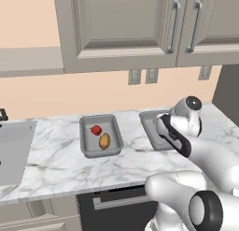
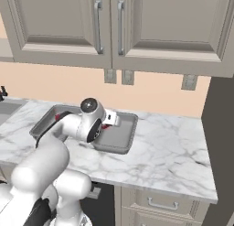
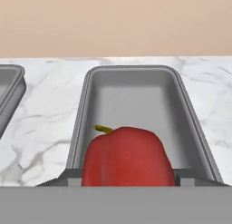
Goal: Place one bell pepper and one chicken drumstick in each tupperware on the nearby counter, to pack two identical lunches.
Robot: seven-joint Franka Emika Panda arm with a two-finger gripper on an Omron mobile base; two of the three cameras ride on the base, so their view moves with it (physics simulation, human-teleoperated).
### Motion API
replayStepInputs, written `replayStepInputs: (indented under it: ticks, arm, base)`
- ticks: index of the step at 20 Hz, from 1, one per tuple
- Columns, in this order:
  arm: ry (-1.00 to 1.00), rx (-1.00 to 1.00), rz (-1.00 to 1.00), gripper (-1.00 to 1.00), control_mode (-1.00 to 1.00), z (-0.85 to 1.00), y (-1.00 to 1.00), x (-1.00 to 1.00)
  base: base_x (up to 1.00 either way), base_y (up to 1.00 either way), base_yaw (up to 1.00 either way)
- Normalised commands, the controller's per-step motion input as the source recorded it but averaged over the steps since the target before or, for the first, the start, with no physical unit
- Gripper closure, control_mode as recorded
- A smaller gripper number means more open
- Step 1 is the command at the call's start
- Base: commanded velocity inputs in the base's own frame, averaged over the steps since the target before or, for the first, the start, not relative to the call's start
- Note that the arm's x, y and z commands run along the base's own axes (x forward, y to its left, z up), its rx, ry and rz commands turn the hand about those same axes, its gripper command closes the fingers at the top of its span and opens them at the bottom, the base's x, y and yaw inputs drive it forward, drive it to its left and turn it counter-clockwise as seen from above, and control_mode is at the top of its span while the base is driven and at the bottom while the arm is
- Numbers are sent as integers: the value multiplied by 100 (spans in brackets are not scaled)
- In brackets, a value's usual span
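Gripper (image 3: 129,182) clamps red bell pepper (image 3: 128,157) above empty right tupperware (image 3: 136,78); second tupperware (image 3: 9,89) at nine o'clock.

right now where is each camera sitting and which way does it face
Left base view: behind the arm on its left, looking forward and down at the counter; the left tupperware holds a bell pepper and a golden drumstick; arm at lower right.
Right base view: behind on the right; arm at lower left, over the right tupperware.
Hand view: along the pincer, onto a held red bell pepper above that tupperware.
Both base views share the counter and both tupperwares.
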Motion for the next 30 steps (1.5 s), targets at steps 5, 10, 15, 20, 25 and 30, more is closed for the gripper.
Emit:
replayStepInputs:
  ticks: [5, 10, 15, 20, 25, 30]
  arm:
    - [5, 3, 1, 100, -100, -24, -14, 51]
    - [7, 1, 1, 100, -100, -33, -2, 56]
    - [7, 1, 0, 100, -100, -30, -22, 37]
    - [5, 0, 0, 100, -100, -28, -8, 47]
    - [3, 0, 0, 100, -100, -32, -1, 43]
    - [5, 0, 0, -100, -100, -39, -8, 19]
  base:
    - [0, 0, 0]
    - [0, 0, 0]
    - [0, 0, 0]
    - [0, 0, 0]
    - [0, 0, 0]
    - [0, 0, 0]
